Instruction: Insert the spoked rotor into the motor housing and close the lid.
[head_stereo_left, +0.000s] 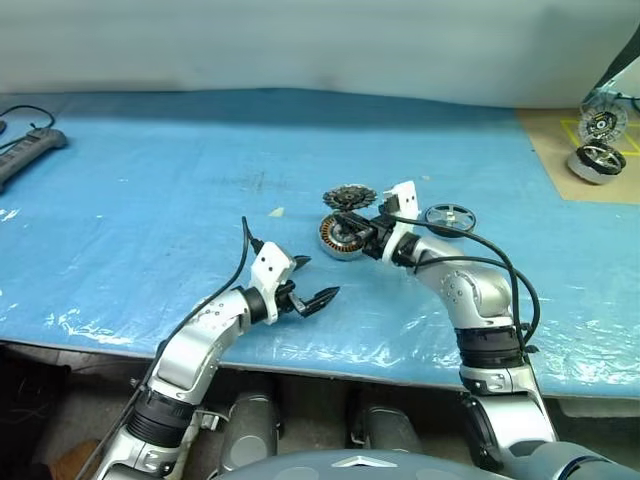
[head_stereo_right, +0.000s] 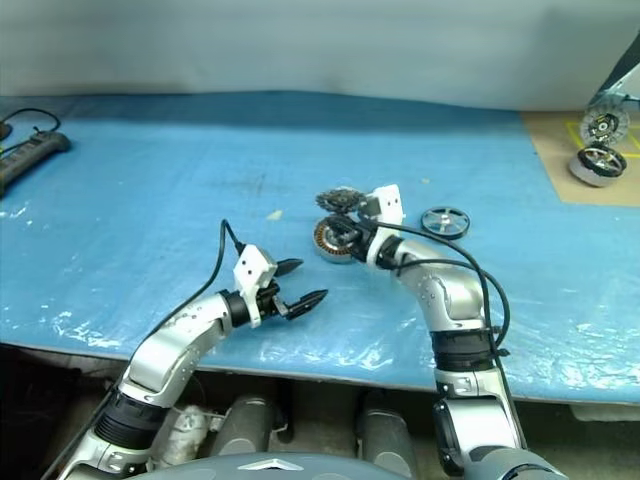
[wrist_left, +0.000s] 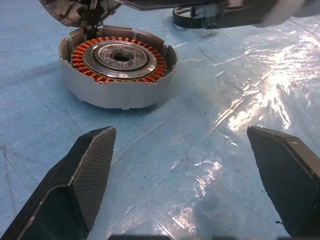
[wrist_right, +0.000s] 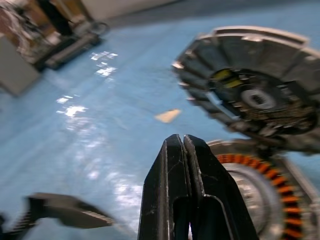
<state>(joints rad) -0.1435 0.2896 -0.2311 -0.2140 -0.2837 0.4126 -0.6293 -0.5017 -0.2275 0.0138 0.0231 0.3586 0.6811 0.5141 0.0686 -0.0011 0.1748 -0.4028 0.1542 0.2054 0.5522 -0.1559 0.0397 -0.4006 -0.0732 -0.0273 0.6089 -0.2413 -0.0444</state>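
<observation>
Centrally, the housing (head_stereo_left: 341, 236) sits flat on the blue desk (head_stereo_left: 150, 200), its copper coils facing up around a silver hub, just past the tips of the right hand (head_stereo_left: 366, 236). That hand's fingers (wrist_right: 187, 175) are pressed together with nothing between them, and they reach over the housing's near rim. The lid (head_stereo_left: 350, 197) lies just beyond the housing, on the far side from the right hand; in the right wrist view it looks tilted, its toothed edge overlapping the housing's far rim, though whether the two touch I cannot tell. The rotor (head_stereo_left: 449, 217) rests on the desk to the outer side of the right hand, apart from the housing. The left hand (head_stereo_left: 316, 282) hangs nearer the desk's front edge, well short of the housing, its fingers (wrist_left: 82, 180) spread wide and empty, pointing toward the housing. Far off by the desk's left edge lies a power strip (head_stereo_left: 30, 152), and at the right far corner two more motor parts (head_stereo_left: 598, 145) stand on a brown board.
</observation>
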